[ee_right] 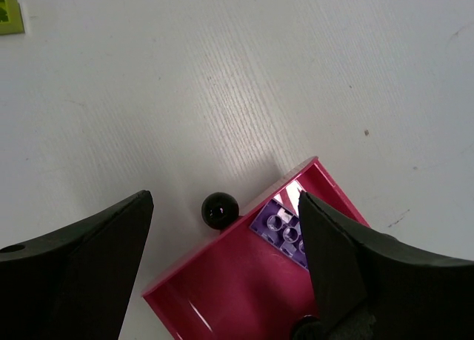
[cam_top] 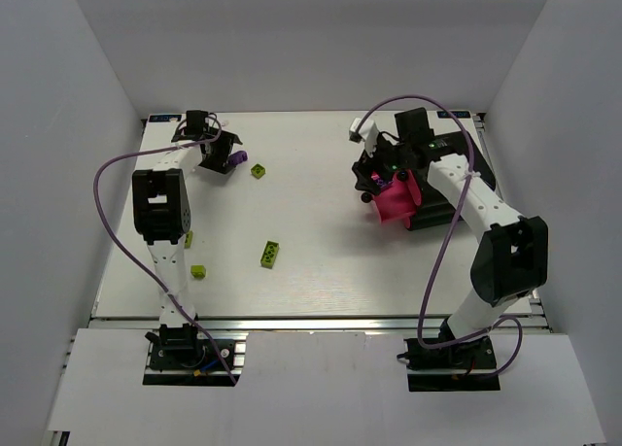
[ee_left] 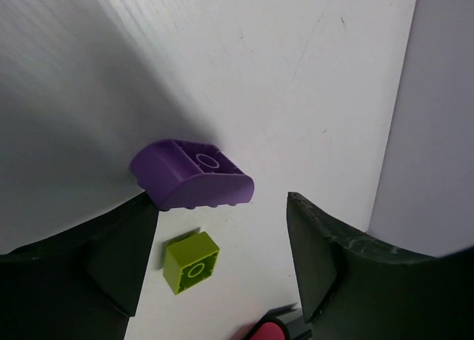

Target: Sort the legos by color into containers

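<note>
White walls close your table on three sides. At the far left corner your left gripper stands with its fingers spread wide and holds nothing. A purple brick with a rounded side lies on the table just in front of them, closer to the left finger; you cannot tell whether it touches it. A square lime brick lies just beside the purple one, apart from it.

More to the middle of the table you have an oblong lime brick. A third lime brick lies near the left arm, well apart from the oblong one.

On the right side, your right gripper hangs above a pink drawer, its fingers also spread and empty. The drawer stands in front of the black cabinet, and its round black knob shows between the fingers. A second purple brick lies inside the drawer, in the corner near the knob.
</note>
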You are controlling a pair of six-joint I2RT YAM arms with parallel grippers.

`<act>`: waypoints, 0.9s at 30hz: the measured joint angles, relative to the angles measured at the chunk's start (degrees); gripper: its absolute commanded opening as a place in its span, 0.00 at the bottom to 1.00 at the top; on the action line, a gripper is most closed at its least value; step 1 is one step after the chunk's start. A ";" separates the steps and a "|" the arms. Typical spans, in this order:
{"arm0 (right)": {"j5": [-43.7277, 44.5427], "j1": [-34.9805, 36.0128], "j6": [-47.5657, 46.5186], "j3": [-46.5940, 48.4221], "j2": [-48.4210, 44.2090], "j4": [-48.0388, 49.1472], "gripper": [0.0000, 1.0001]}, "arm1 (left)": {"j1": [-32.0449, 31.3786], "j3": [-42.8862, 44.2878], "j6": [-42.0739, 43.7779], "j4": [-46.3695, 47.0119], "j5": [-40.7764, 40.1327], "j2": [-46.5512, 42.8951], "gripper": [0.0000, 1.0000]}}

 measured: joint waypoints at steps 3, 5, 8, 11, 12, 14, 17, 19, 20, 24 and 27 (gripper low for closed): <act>-0.11 -0.17 -0.07 -0.92 -0.68 0.13 0.84 | 0.00 0.90 -1.90 0.02 -0.28 0.57 0.79; -0.13 -0.20 -0.09 -1.25 -1.05 0.20 0.84 | 0.00 2.69 -2.82 -0.55 -0.61 1.77 0.77; -0.15 -0.42 -0.09 -1.38 -1.49 0.20 0.84 | 0.00 3.98 -4.00 -1.51 -1.16 2.95 0.73; -0.15 -0.59 -0.11 -1.38 -1.90 0.22 0.84 | 0.00 4.22 -4.72 -3.74 -1.75 3.04 0.71; -0.17 -0.72 -0.09 -1.38 -2.08 0.28 0.84 | 0.00 4.76 -4.87 -4.74 -1.99 3.28 0.70; -0.17 -0.90 -0.07 -1.40 -2.32 0.61 0.84 | 0.00 6.12 -4.90 -6.49 -2.21 3.93 0.66; -0.24 -1.14 -0.04 -1.40 -2.69 1.44 0.84 | 0.02 8.83 -4.72 -8.68 -2.34 5.57 0.50; -0.37 -1.33 0.04 -1.66 -3.13 1.88 0.84 | 0.02 9.94 -4.33 -8.96 -1.97 6.43 0.39; -0.44 -1.33 0.07 -1.97 -3.45 2.03 0.84 | 0.02 10.32 -4.20 -9.05 -1.64 6.54 0.37; -0.85 -1.49 0.09 -3.19 -4.46 2.71 0.84 | 0.02 10.78 -2.97 -9.29 -0.85 6.54 0.26; -1.22 -1.57 0.09 -3.32 -4.52 2.78 0.84 | 0.11 9.81 -1.29 -7.76 0.22 6.27 0.18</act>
